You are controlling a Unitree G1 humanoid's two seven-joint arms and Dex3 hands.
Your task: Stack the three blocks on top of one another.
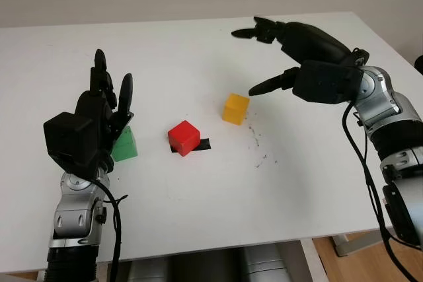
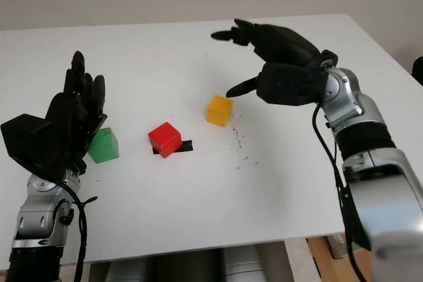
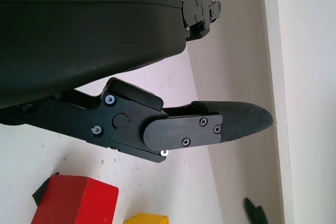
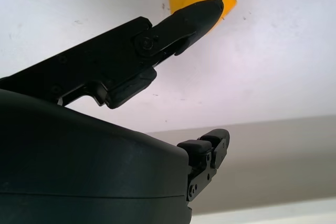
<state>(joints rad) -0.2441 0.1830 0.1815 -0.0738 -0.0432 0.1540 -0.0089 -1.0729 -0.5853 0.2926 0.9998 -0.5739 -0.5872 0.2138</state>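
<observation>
Three small cubes lie apart mid-table: green block (image 1: 125, 144) left, red block (image 1: 184, 137) centre, yellow block (image 1: 235, 109) right. Likely light, rigid, smooth — pinch opposite flat faces. Right hand (image 1: 301, 57) hovers empty above yellow; left hand (image 1: 92, 120) empty beside green.

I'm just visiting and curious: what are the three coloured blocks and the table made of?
The red block, yellow block and green block look like painted wood or matte plastic: flat even colour, crisp edges, no gloss. I can't tell which. The table looks like a smooth white laminate board, with small dark scuffs near the yellow block.
</observation>
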